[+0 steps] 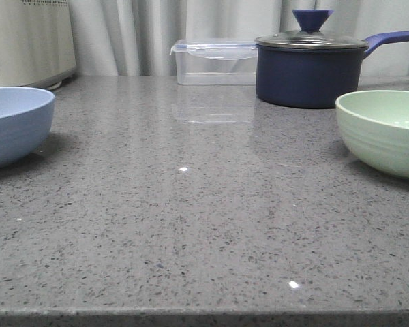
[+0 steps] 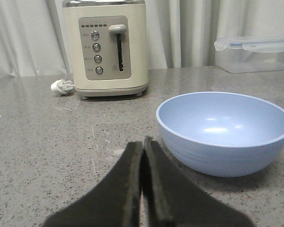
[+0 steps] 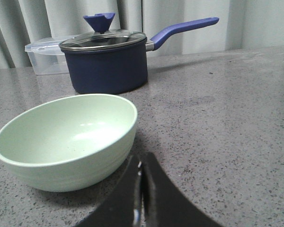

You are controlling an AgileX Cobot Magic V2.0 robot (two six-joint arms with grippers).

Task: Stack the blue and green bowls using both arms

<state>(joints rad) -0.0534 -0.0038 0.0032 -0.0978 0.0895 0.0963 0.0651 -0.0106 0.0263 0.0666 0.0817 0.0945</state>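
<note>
Front view: pot beside green bowl

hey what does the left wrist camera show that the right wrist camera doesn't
Only the left wrist view shows the blue bowl, a cream toaster with its plug lying beside it, and the left pincer, shut and short of the bowl.

Only the right wrist view shows the green bowl, the navy lidded pot behind it, and the right pincer, also shut.

Both show the clear lidded container, the grey speckled countertop and the pale curtain at the back.
</note>
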